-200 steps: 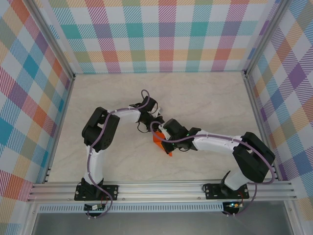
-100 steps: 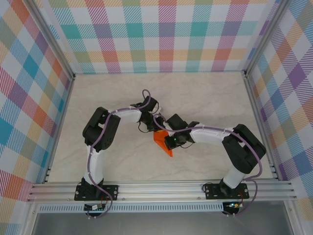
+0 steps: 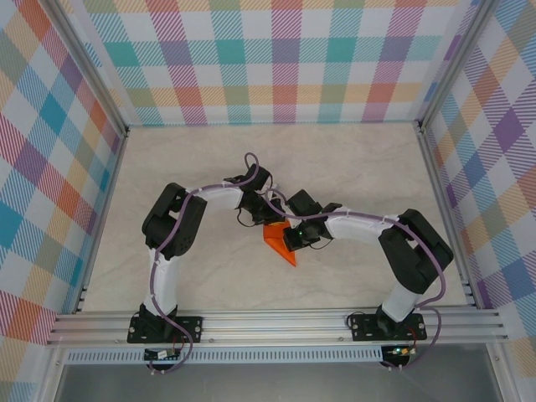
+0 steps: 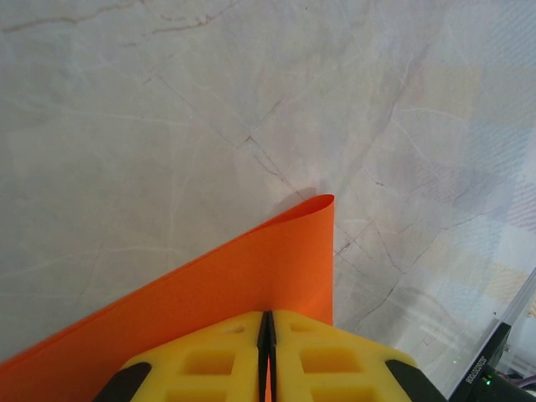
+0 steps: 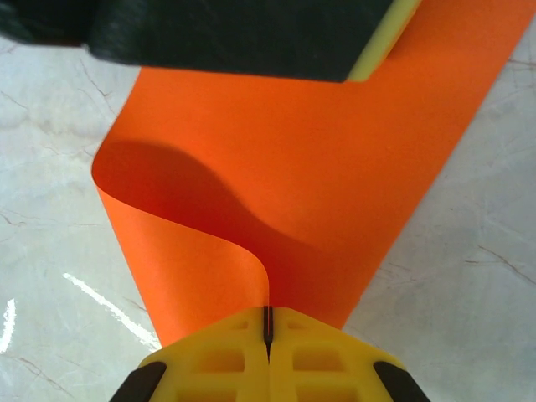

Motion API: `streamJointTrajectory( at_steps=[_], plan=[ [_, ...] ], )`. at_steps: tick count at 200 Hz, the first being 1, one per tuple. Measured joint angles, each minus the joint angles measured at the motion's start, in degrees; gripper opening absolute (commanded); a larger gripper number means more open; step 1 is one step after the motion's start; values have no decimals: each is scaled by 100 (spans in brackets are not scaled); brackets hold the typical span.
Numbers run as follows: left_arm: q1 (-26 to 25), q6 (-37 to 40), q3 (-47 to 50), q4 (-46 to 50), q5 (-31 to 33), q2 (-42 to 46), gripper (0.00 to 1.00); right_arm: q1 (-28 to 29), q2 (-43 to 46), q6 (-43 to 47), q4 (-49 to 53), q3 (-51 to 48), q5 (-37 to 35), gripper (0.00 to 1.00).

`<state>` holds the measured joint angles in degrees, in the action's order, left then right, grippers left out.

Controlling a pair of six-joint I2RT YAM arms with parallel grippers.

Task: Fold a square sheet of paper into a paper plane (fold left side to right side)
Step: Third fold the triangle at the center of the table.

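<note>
Plaid walls (image 3: 285, 59) box in a pale marbled desk (image 3: 352, 159), smooth and probably slippery under paper. The square sheet of paper (image 3: 276, 243) sits just 6 o'clock of desk centre, partly curled up. It looks light, floppy and easily creased, so it is best pinched at its edges. The left gripper (image 4: 267, 318) is clamped on its 12 o'clock edge, the right gripper (image 5: 268, 322) on its 3 o'clock edge.

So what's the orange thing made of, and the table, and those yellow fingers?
The orange sheet looks like thin matte paper: it bends in a soft curl. The table looks like marble, pale with grey veins and slightly shiny, though it may be a printed surface. The yellow fingers look like moulded plastic or rubber with square hollows; I can't tell which.
</note>
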<state>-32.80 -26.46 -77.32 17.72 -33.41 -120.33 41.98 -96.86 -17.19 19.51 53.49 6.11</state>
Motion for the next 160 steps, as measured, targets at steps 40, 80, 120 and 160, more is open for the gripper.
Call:
streamJointTrajectory(
  at_steps=[40,80,120,160],
  plan=[
    [-17,20,-20,-4,0,-15,11,0,-66,-28,35,0,-7,0],
    [-17,20,-20,-4,2,-15,10,0,-105,-44,35,0,-37,0],
    [-17,20,-20,-4,2,-15,10,0,-105,-66,70,0,-98,0],
    [-17,20,-20,-4,2,-15,10,0,-107,-85,74,0,-109,0]
  ],
)
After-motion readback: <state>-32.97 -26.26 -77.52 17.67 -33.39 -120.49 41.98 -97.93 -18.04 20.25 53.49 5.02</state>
